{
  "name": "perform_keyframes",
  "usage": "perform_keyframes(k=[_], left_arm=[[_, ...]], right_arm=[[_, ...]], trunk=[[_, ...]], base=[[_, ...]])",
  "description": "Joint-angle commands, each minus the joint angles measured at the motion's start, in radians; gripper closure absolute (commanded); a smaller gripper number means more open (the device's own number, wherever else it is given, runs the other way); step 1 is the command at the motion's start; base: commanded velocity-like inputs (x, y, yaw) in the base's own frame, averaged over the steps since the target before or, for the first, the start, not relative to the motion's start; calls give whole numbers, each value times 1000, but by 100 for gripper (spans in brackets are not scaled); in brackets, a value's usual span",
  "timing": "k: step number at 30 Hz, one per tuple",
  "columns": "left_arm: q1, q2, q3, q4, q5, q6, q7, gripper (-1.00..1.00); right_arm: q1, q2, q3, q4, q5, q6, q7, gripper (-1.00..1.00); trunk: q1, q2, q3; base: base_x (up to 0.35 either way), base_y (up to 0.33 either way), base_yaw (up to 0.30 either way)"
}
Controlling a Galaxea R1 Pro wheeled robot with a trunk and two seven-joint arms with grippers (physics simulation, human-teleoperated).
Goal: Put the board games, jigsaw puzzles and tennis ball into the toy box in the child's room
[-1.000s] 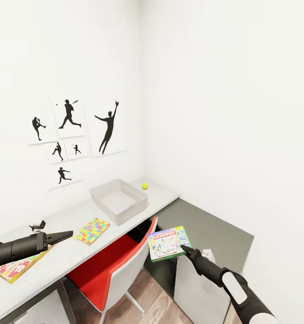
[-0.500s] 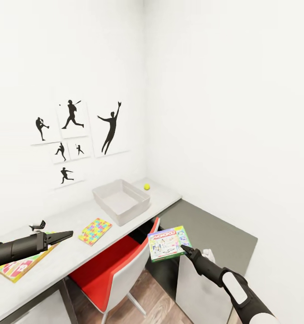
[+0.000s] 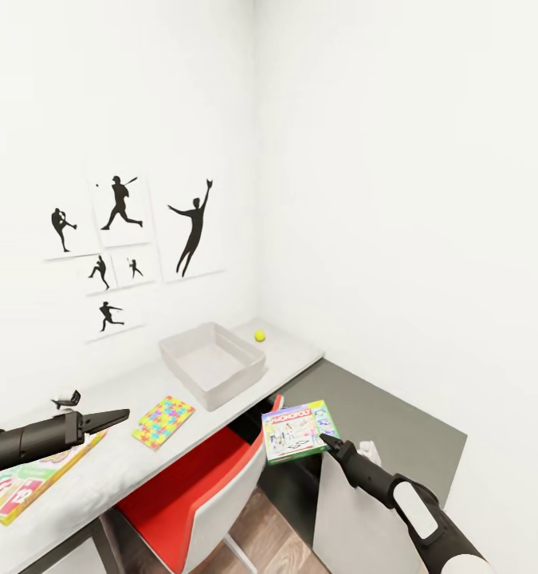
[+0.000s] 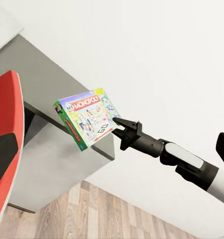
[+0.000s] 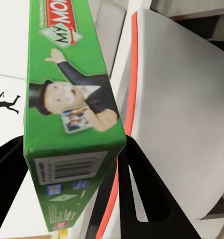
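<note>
Now the right hand (image 3: pixel 326 438) pinches the green-edged board game (image 3: pixel 296 430) low centre of frame, carrying it; next it must swing up-left over the toy box (image 3: pixel 213 363) mid-tabletop (image 3: pixel 125 454). Left hand (image 3: pixel 109 417) looks wide open, empty.

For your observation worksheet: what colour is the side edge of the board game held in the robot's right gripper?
Green, clearest in the right wrist view on the board game.
</note>
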Motion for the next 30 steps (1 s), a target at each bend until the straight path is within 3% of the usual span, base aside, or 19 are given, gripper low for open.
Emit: perform_keyframes(k=[1,10,30], left_arm=[[0,0,0,0,-1,11,-4,-100],[0,0,0,0,-1,10,-4,-100],[0,0,0,0,-1,10,-4,-100]], right_arm=[[0,0,-4,0,-6,8,1,100],[0,0,-4,0,-6,8,1,100],[0,1,-4,0,-6,8,1,100]], trunk=[[1,-1,0],[1,-1,3],[1,-1,3]], base=[[196,0,0],[199,0,118],[172,22,2]])
